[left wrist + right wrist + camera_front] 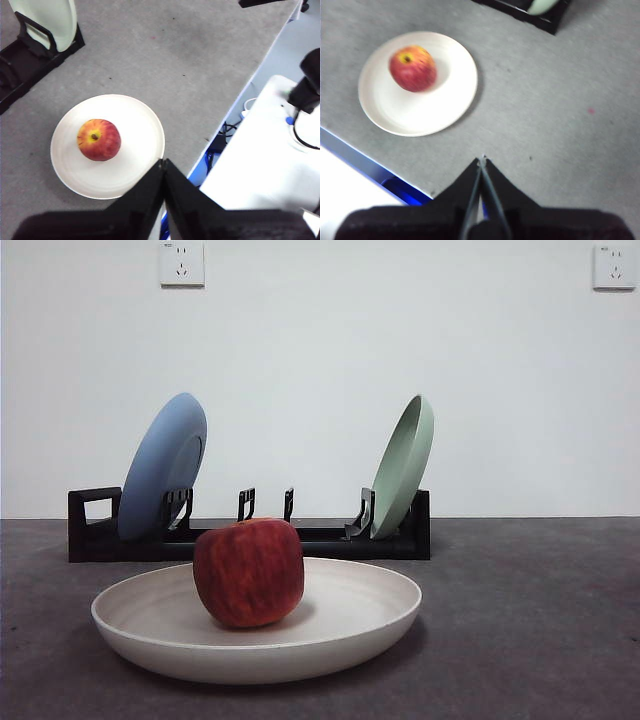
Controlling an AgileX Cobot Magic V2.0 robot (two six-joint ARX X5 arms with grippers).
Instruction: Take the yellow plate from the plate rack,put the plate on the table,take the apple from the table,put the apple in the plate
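Front view: the large round pale cream yellow plate [330, 625] lies flat on the dark grey mottled table [540, 620], near the table's front edge. The squat red apple [248, 572] with faint yellowish streaks sits inside the plate, left of the plate's middle. Behind them stands the long low black plastic plate rack [300, 536], parallel to the far edge. A matte blue plate [162, 466] leans in the rack's slots near its loop-handle end, and a pale green plate [404, 466] leans at the other end; the slots between them hold nothing. Two white wall sockets [182, 263] are on the white wall. No arm shows here.

Left wrist view: the left claw [163, 161] hangs above the table's edge, its two black jaws pressed together to a point, holding nothing. The plate with the apple lies just beside its tip, untouched. The pale green plate and the rack's end sit further in on the table.

Right wrist view: the right claw [482, 159] hangs over bare table near the edge, jaws closed tip to tip and empty, apart from the plate and apple.
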